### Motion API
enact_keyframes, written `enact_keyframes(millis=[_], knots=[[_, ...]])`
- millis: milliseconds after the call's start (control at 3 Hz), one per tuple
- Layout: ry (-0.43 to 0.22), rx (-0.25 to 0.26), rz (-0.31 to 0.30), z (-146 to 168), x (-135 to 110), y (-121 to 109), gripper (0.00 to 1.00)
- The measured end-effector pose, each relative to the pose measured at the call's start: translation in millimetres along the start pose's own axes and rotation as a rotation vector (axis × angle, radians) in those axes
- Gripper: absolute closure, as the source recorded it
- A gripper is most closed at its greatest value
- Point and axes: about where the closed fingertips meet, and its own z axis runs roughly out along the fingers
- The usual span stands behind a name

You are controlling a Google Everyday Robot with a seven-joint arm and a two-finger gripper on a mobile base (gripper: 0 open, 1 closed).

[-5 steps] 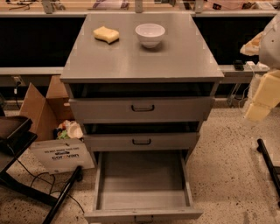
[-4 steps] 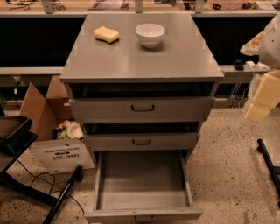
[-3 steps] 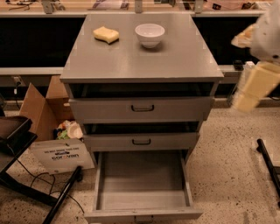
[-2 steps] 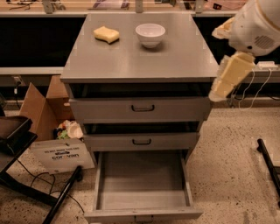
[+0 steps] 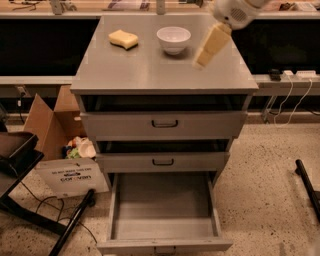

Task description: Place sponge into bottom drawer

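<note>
1. Gripper. We see the gripper at the upper right of the camera view, hanging over the right part of the cabinet top, just right of the white bowl. It slants down and to the left from the white arm housing. It holds nothing that we can see. It is spread wide open.

2. Sponge. The sponge lies flat on the back left of the cabinet top, left of the bowl and apart from it. It is well apart from the gripper, with the bowl between them.

3. Drawers. The bottom drawer is pulled fully out toward the camera. Its grey floor is bare. The top drawer and middle drawer above it each stand slightly out.

4. Surroundings. A cardboard box sits on the speckled floor left of the cabinet, with a white printed board in front of it.
</note>
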Motion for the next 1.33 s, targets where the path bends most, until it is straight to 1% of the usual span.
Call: enact_keyframes(millis=[333,667,1000,1333], knots=[[-0.043,0.040,-0.019,-3.9,-26.9,-23.5,0.00],[-0.045,0.035,-0.023,-0.2,-25.7,-21.7,0.00],[-0.099,0.098,-0.010,12.8,-36.4,-48.4,0.00],[-0.187,0.129,-0.020,45.2,-59.6,-81.6,0.00]])
